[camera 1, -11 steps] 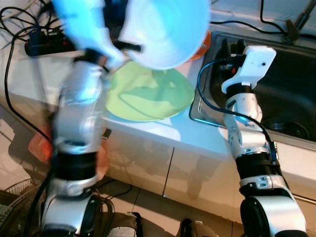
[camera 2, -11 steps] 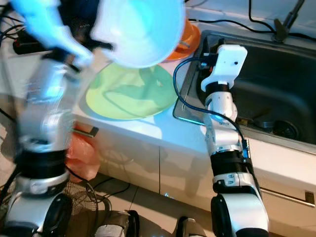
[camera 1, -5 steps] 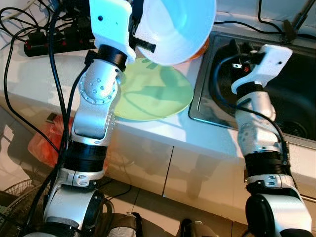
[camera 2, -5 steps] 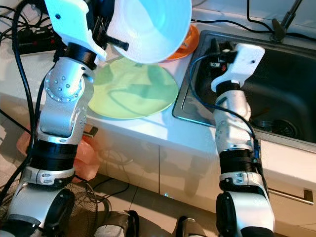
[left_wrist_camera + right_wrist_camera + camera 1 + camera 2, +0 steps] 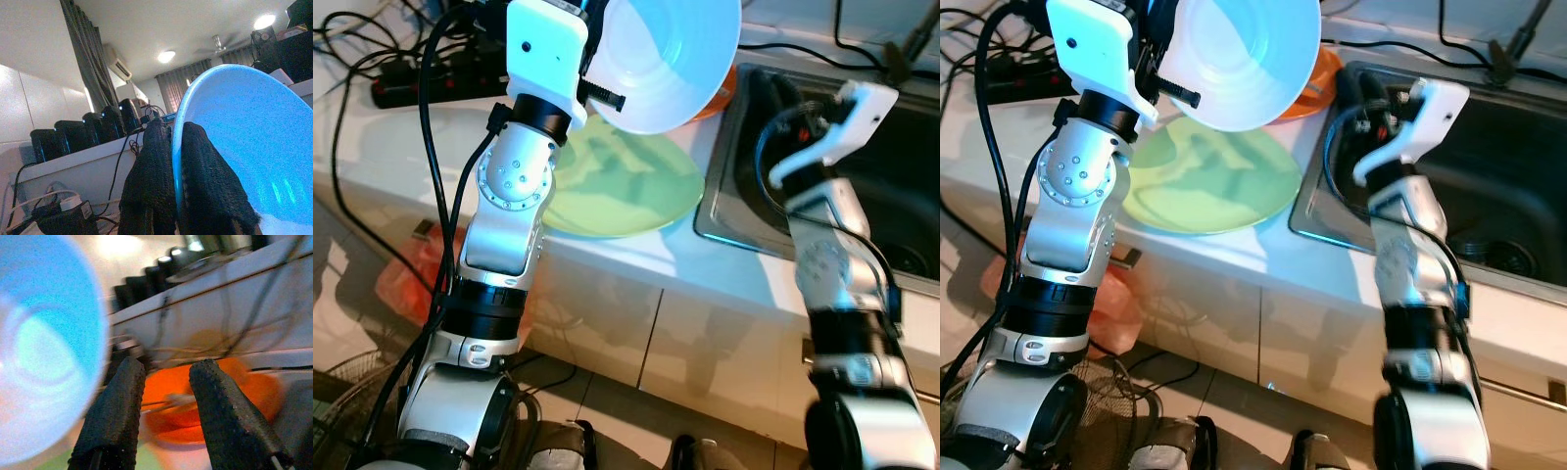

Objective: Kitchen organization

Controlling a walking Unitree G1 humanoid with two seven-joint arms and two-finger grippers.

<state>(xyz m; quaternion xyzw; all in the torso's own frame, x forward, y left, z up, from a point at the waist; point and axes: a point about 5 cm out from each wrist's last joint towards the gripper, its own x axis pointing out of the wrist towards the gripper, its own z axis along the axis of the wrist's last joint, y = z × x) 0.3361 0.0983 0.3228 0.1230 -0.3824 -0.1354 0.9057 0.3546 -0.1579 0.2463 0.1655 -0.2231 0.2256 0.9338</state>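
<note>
Left claw [image 5: 171,161] pinches blue bowl [image 5: 666,59] above green plate [image 5: 626,186].

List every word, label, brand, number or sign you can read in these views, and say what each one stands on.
None can be read: no printed text shows in these views.
The light blue bowl, pinched at its rim by the left claw, is plain.
The green plate and the orange dish bear no marking.
The row of dark devices on the ledge shows small lights, no legible label.
The right claw is open, pointing at the orange dish.
</note>
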